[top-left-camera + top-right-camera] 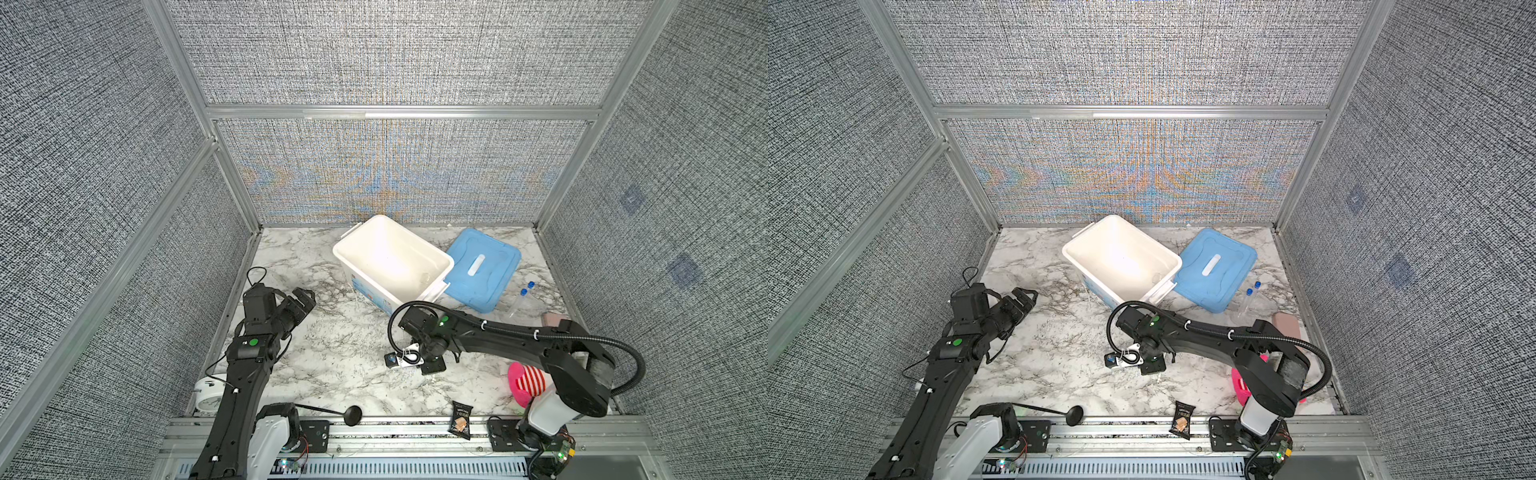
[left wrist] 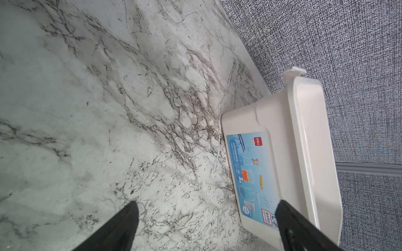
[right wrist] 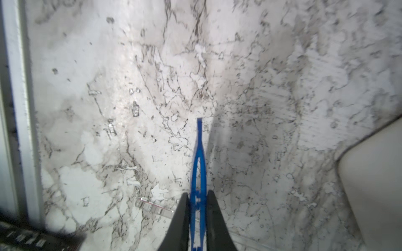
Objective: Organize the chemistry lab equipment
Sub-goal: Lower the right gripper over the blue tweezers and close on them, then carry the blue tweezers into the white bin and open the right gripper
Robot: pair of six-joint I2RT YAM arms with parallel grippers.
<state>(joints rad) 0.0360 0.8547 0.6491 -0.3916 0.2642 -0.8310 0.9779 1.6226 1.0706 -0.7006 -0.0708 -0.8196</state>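
- Mid-table, just in front of the box (image 1: pixel 386 253), the right gripper (image 3: pixel 198 195) has its jaws narrow and pinched on the blue tweezers (image 3: pixel 199 156), one finger against each arm.
- We see the tweezers with their arms side by side, pointing out ahead of the fingers and low over the table (image 1: pixel 332 353). We cannot tell whether they are clear of the marble.
- A clear slender piece (image 3: pixel 152 206) lies on the table just beside the right fingers, apart from the tweezers.
- Left gripper (image 2: pixel 206 203): jaws wide, holding nothing, hanging over the left of the table and facing the box's labelled side.
- The box is open, with its lid (image 1: pixel 482 270) flat on the table just beside it. Two tubes (image 1: pixel 524 292) lie past the lid, near the right wall.
- Step in hand, as we judge it: picking up the tweezers, at the grip stage.
- Next move, in our view: lift straight up, carry the short way to the box, and let go only once over the opening.
- We expect thin plastic like this to twist in the pinch, so the lift wants to be slow and kept clear of the clear piece.
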